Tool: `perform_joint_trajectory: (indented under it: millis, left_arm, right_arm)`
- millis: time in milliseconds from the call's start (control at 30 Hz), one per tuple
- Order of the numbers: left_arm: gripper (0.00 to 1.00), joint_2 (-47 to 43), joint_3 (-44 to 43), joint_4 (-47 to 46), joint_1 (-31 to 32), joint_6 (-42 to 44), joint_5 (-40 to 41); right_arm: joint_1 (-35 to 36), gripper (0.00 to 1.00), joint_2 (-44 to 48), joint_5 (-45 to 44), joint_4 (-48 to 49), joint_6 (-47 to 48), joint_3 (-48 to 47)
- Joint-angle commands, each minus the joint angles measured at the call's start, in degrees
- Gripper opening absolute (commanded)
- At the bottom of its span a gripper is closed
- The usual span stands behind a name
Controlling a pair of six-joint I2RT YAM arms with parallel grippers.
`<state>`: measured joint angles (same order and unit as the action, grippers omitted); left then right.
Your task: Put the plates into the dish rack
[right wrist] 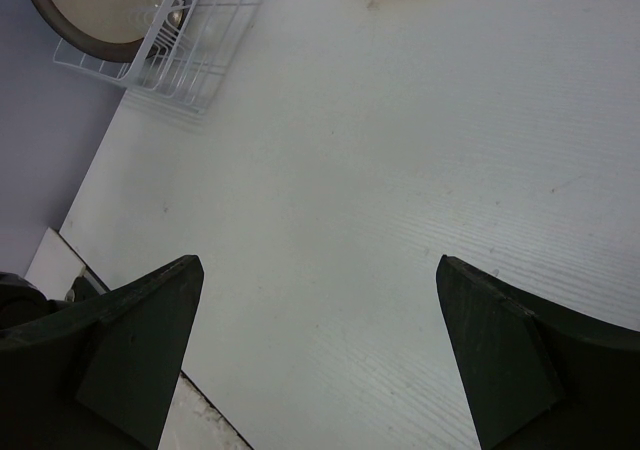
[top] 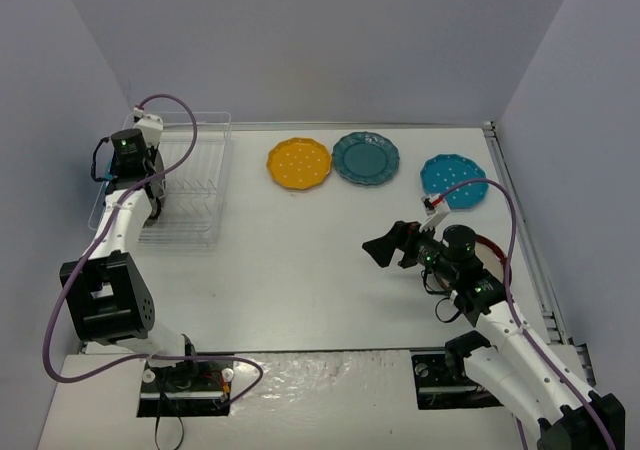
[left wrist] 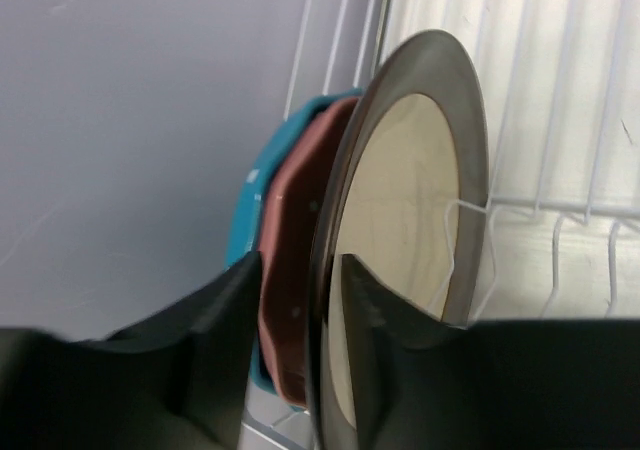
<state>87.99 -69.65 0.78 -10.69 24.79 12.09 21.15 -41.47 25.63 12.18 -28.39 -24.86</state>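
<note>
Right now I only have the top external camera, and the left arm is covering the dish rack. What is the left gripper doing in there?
Observer: The left wrist view shows the left gripper with a finger on each side of the rim of a dark-rimmed cream plate. The plate stands on edge in the dish rack. I can't tell whether it's clamped.
Operator: Anything else loaded?
Observer: Yes, a pink plate and a blue plate stand right behind it.
Operator: And the right gripper?
Observer: The right wrist view shows the right gripper wide open, with only table showing between its fingers.
</note>
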Motion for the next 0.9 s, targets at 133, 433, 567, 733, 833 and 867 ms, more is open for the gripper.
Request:
perform_joint_trajectory:
  millis: [133, 433, 567, 733, 833, 867]
  left_arm:
    - [0.68, -3.26, -1.25, -10.42, -0.46, -1.76, 2.83]
    - [0.97, -10.28, -10.29, 3.53, 3.42, -14.60, 1.01]
    - [0.97, -12.97, -16.85, 15.70, 7.83, -25.37, -0.13]
    - [0.97, -17.86, -14.99, 23.40, 14.16, -32.51, -6.85]
    - [0.97, -20.63, -10.04, 24.53, 16.32, -34.97, -11.71]
    - [0.97, -21.66, -7.99, 24.54, 17.13, -35.33, -12.18]
  right_arm:
    - [0.04, 1.00, -0.02, -2.98, 0.91, 1.34, -2.25]
    - [0.17, 1.00, -2.48, -27.92, -13.04, 0.71, -8.64]
    - [0.21, 1.00, -5.88, -42.99, -19.32, -0.71, -11.45]
    - [-0.41, 1.00, -14.68, -49.51, -23.86, -4.55, -14.24]
    - [-0.49, 1.00, -18.81, -48.07, -23.72, -7.95, -13.86]
    - [-0.50, 1.00, -20.00, -47.97, -23.52, -8.81, -13.54]
